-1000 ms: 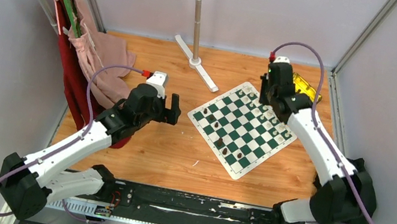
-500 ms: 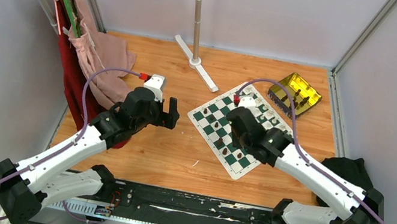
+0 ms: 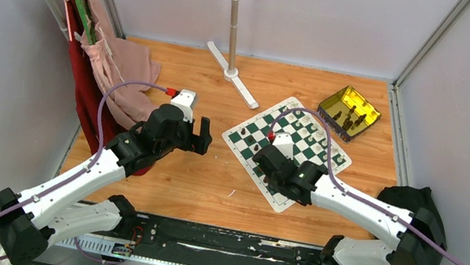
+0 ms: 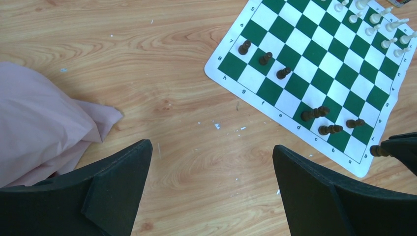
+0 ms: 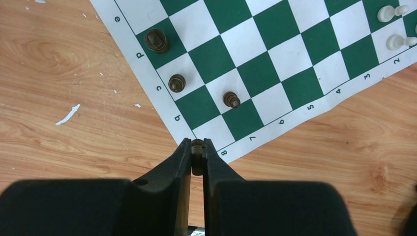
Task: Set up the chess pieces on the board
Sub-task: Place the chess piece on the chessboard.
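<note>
The green-and-white board [image 3: 300, 154] lies right of the table's centre. Several dark brown pieces [image 4: 265, 58] stand along its near-left edge and several white pieces [image 4: 378, 19] along its far-right edge. My right gripper [image 3: 279, 189] is shut on a dark brown piece [image 5: 197, 145] and holds it over the board's near corner [image 5: 216, 132], by the "8" mark. Three dark pieces [image 5: 177, 82] stand just beyond it. That held piece also shows in the left wrist view [image 4: 376, 151]. My left gripper [image 3: 205, 135] is open and empty above bare wood left of the board [image 4: 314, 54].
A shiny gold tin [image 3: 349, 112] holding dark pieces sits at the back right. A clothes rack with pink and red garments [image 3: 96, 59] stands at the left, and pink cloth [image 4: 39, 118] lies near my left gripper. A metal pole stand [image 3: 231, 71] is at the back centre.
My right arm has swung from the gold tin at the back right across the board to its near corner. My left arm has barely moved.
</note>
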You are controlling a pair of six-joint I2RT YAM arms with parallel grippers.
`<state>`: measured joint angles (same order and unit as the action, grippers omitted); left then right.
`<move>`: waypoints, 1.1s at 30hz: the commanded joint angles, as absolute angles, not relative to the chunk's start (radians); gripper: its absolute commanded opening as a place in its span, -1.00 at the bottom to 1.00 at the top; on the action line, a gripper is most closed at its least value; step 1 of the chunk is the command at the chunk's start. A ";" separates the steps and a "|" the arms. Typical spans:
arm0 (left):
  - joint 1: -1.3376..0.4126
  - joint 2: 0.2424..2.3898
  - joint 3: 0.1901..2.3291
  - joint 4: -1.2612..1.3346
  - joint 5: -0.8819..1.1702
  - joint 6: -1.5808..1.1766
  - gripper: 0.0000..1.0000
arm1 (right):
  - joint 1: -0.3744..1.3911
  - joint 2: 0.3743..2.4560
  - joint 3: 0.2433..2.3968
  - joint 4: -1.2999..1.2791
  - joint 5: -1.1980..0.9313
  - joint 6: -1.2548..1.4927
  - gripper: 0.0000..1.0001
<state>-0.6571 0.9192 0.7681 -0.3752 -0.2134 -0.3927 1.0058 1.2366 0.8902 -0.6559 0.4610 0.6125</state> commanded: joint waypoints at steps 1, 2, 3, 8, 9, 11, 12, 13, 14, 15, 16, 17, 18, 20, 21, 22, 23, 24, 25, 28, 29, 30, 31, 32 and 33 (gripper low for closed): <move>-0.666 0.922 0.805 -0.386 -0.219 -0.374 0.98 | 1.020 1.276 0.871 -0.613 0.480 0.640 -1.00; -0.667 0.923 0.805 -0.388 -0.219 -0.373 0.98 | 1.020 1.286 0.870 -0.604 0.482 0.637 -1.00; -0.666 0.923 0.804 -0.388 -0.219 -0.373 0.98 | 1.019 1.296 0.869 -0.599 0.483 0.636 -1.00; -0.666 0.923 0.801 -0.388 -0.218 -0.367 0.98 | 1.012 1.333 0.850 -0.546 0.479 0.630 -1.00; -0.666 0.923 0.799 -0.389 -0.218 -0.366 0.98 | 1.009 1.339 0.845 -0.536 0.475 0.630 -1.00; -0.666 0.922 0.799 -0.390 -0.219 -0.364 0.98 | 1.002 1.351 0.839 -0.523 0.470 0.628 -1.00; -0.666 0.921 0.796 -0.390 -0.219 -0.362 0.98 | 0.997 1.357 0.838 -0.517 0.468 0.627 -1.00; -0.666 0.920 0.796 -0.390 -0.221 -0.361 0.98 | 0.992 1.361 0.835 -0.514 0.468 0.625 -1.00; -0.667 0.920 0.795 -0.391 -0.221 -0.360 0.98 | 0.988 1.364 0.832 -0.510 0.467 0.623 -1.00; -0.666 0.918 0.795 -0.392 -0.221 -0.360 0.98 | 0.985 1.366 0.829 -0.507 0.467 0.622 -1.00; -0.666 0.917 0.795 -0.392 -0.222 -0.359 0.98 | 0.980 1.367 0.826 -0.503 0.466 0.621 -1.00; -0.666 0.917 0.794 -0.394 -0.222 -0.358 0.98 | 0.977 1.367 0.822 -0.501 0.466 0.621 -1.00; -0.666 0.916 0.793 -0.394 -0.222 -0.357 0.98 | 0.972 1.368 0.818 -0.497 0.464 0.620 -1.00; -0.666 0.914 0.790 -0.393 -0.224 -0.356 0.98 | 0.966 1.368 0.811 -0.491 0.460 0.617 -1.00; -0.666 0.912 0.789 -0.393 -0.224 -0.356 0.99 | 0.964 1.369 0.808 -0.487 0.460 0.617 -1.00; -0.666 0.913 0.787 -0.392 -0.224 -0.355 0.98 | 0.962 1.371 0.804 -0.483 0.460 0.615 -1.00; -0.666 0.911 0.786 -0.391 -0.224 -0.356 0.98 | 0.958 1.373 0.799 -0.479 0.461 0.615 -1.00; -0.666 0.910 0.785 -0.390 -0.224 -0.356 0.98 | 0.956 1.373 0.795 -0.473 0.458 0.616 -1.00; -0.666 0.911 0.783 -0.390 -0.224 -0.356 0.98 | 0.954 1.373 0.790 -0.466 0.457 0.615 -1.00; -0.666 0.912 0.780 -0.389 -0.222 -0.354 0.98 | 0.948 1.378 0.779 -0.448 0.451 0.612 -1.00; -0.666 0.911 0.778 -0.388 -0.222 -0.354 0.99 | 0.945 1.380 0.776 -0.443 0.447 0.612 -1.00; -0.666 0.914 0.778 -0.388 -0.221 -0.354 0.99 | 0.944 1.383 0.775 -0.439 0.446 0.611 -1.00; -0.666 0.915 0.778 -0.388 -0.221 -0.354 0.99 | 0.944 1.386 0.774 -0.435 0.444 0.611 -1.00; -0.667 0.916 0.778 -0.388 -0.221 -0.353 0.98 | 0.942 1.388 0.772 -0.432 0.443 0.611 -1.00; -0.666 0.916 0.778 -0.386 -0.221 -0.353 0.98 | 0.941 1.390 0.771 -0.429 0.444 0.609 -1.00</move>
<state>-0.6586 0.9207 0.7788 -0.3916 -0.2138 -0.3702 0.9562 1.3739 0.7910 -0.4480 0.4438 0.6094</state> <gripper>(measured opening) 0.993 0.137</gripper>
